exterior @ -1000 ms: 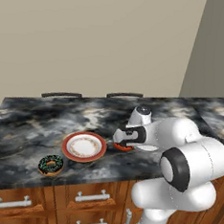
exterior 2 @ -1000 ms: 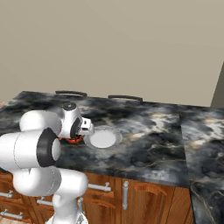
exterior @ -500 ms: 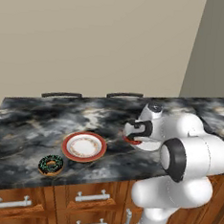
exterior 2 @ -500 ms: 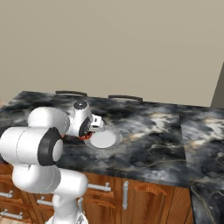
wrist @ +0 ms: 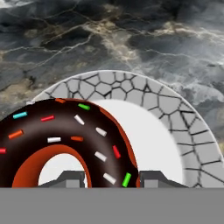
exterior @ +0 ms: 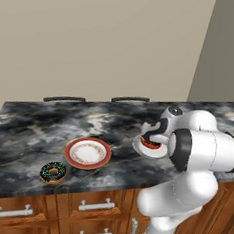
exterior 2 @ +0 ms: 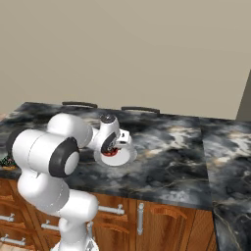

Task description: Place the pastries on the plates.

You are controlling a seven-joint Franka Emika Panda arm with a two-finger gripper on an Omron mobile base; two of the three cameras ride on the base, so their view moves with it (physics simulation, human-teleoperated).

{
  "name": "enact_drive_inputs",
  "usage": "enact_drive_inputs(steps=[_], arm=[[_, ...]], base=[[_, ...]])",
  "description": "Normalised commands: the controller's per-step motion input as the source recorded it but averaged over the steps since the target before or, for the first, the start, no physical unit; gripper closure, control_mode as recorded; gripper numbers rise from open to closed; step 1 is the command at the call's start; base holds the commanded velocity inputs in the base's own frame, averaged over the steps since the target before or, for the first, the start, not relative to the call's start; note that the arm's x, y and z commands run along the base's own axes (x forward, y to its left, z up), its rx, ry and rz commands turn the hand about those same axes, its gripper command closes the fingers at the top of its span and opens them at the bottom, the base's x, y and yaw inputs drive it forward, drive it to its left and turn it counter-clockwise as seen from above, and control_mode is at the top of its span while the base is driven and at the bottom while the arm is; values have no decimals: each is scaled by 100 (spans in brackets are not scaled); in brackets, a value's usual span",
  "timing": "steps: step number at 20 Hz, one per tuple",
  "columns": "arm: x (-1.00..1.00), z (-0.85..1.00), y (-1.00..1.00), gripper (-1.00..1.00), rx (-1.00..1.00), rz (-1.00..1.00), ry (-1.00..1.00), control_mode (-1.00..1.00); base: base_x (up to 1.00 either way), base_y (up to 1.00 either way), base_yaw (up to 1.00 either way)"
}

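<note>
The gripper (wrist: 110,176) is clamping the red-sprinkled donut (wrist: 65,144) over the white-grey plate (wrist: 175,127), toward one side of it. Released off-centre, the donut risks landing on the rim and rolling onto the counter (exterior: 33,126). The green-sprinkled donut (exterior: 53,172) is lying just beside the red-rimmed plate (exterior: 88,153).

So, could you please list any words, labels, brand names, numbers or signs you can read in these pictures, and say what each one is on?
There is no readable text in any view.
The red-rimmed plate has a cream patterned centre, no letters.
The white plate has a cracked-tile rim pattern, no letters.
The donut shut in the claw and the green-sprinkled donut carry sprinkles, no marks.
The drawers and counter are unlabelled.
</note>
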Motion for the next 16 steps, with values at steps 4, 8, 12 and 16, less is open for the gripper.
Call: enact_drive_inputs(steps=[4,8,12,16], arm=[[6,-38,-18,100,0,0,0,-100],[2,-32,-10,100,0,0,0,-100],[0,-20,-6,100,0,0,0,-100],[0,-1,-3,-100,0,0,0,-100]], base=[[0,0,0],[0,0,0],[0,0,0],[0,0,0]])
